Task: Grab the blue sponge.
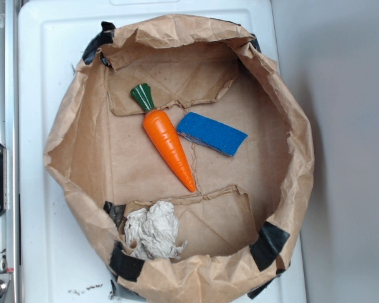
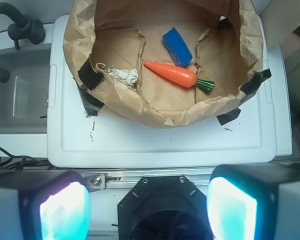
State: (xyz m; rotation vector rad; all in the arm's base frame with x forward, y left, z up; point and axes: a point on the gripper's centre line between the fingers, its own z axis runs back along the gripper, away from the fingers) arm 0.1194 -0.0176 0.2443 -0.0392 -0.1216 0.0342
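While the hand (image 2: 149,200) hangs high and well back from the paper bag (image 1: 72,126), its two fingers (image 2: 65,210) spread wide with nothing between them, the task looks to be at its very start: the approach has not yet begun. Inside the bag, which is rolled down into a shallow tub and sits on a white tabletop (image 1: 44,57), the blue sponge (image 1: 211,133) lies flat on the bag's floor, near its middle, just beside the thick end of an orange toy carrot (image 1: 168,144) and seemingly touching it or nearly so. A crumpled wad of pale paper (image 1: 153,230) rests against the bag's wall at the side away from the carrot's green top. The next move, as I judge it, calls for travelling out over the bag's rim, descending onto the sponge, and turning the fingers to straddle its narrow width without catching the carrot.
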